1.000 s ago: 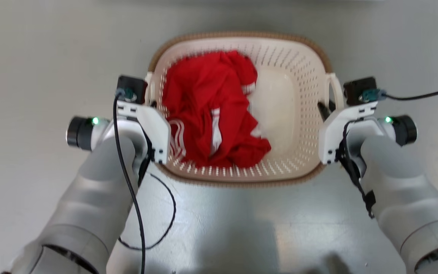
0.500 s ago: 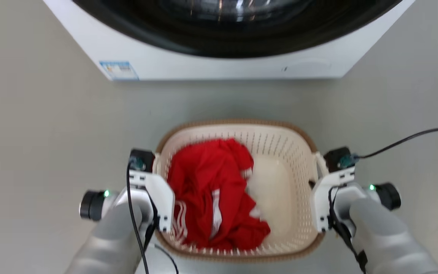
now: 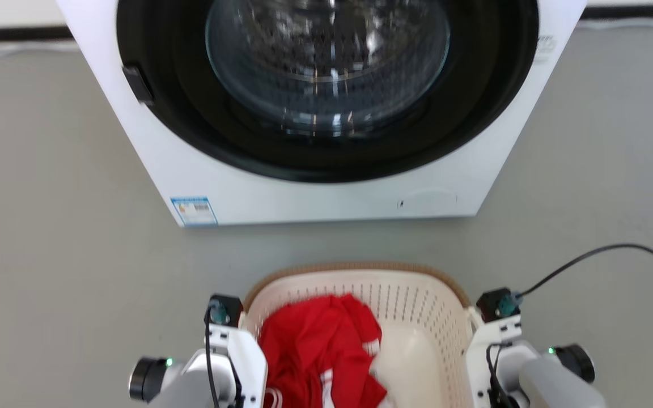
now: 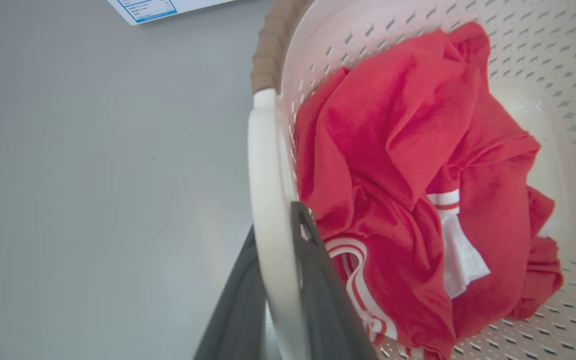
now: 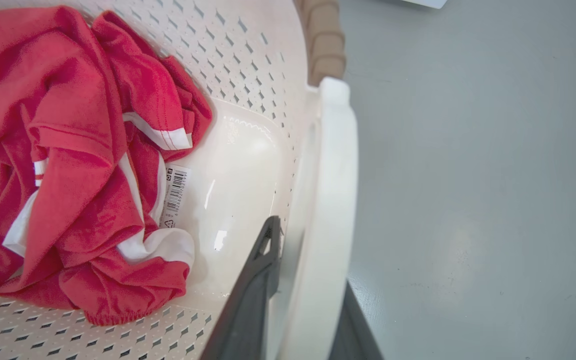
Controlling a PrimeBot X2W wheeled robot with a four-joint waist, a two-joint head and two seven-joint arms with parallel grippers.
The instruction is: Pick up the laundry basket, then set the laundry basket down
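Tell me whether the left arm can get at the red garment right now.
No: the left gripper is shut on the white handle of the laundry basket. The red garment lies just inside the wall, so nothing blocks it, but the gripper must let go first.

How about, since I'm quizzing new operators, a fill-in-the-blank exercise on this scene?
1. The garment lying in the laundry basket is ___ with white stripes.
2. The left gripper and the right gripper each clamp one of the basket's white loop ___.
3. The white appliance on the floor beyond the basket is a ___ machine.
Missing words: red; handles; washing.
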